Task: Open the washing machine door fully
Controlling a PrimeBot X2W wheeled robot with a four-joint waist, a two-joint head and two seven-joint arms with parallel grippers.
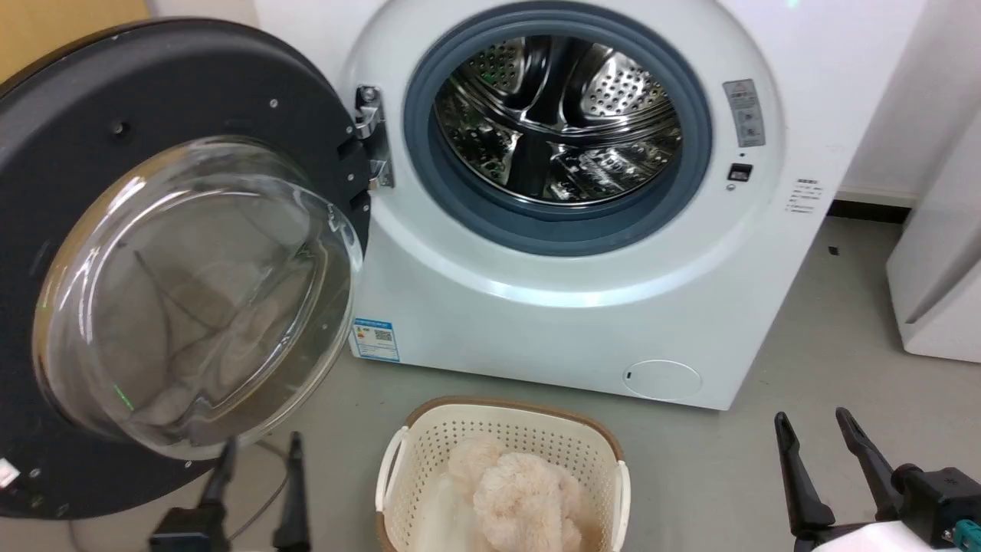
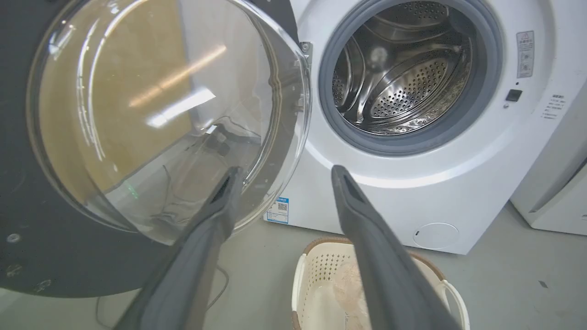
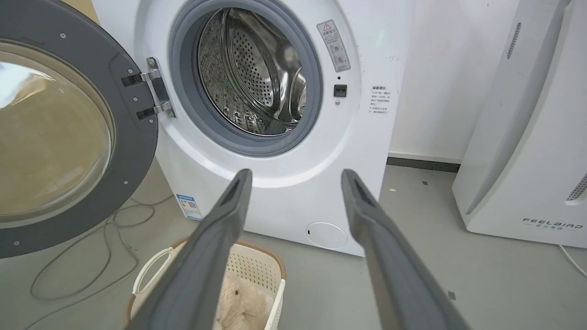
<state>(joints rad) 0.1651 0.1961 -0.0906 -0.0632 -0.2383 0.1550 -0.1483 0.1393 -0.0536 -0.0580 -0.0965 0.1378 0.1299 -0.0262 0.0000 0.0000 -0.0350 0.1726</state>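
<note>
The washing machine door [image 1: 69,138], round and glossy black with a bulging glass bowl, stands swung wide to the left on its metal hinge [image 1: 372,138]. It also fills the left of the left wrist view [image 2: 18,137] and the right wrist view [image 3: 133,137]. The white washing machine [image 1: 552,322] shows its steel drum [image 1: 559,123] and grey gasket uncovered. My left gripper [image 1: 260,448] is open, just below the glass bowl's lower edge, holding nothing. My right gripper [image 1: 814,422] is open at the lower right, apart from the machine.
A cream laundry basket [image 1: 398,468] with fluffy peach fabric stands on the floor before the washer. A white appliance lettered FEELBIRD [image 3: 527,160] stands to the right. Cables [image 3: 91,256] lie on the grey floor under the door.
</note>
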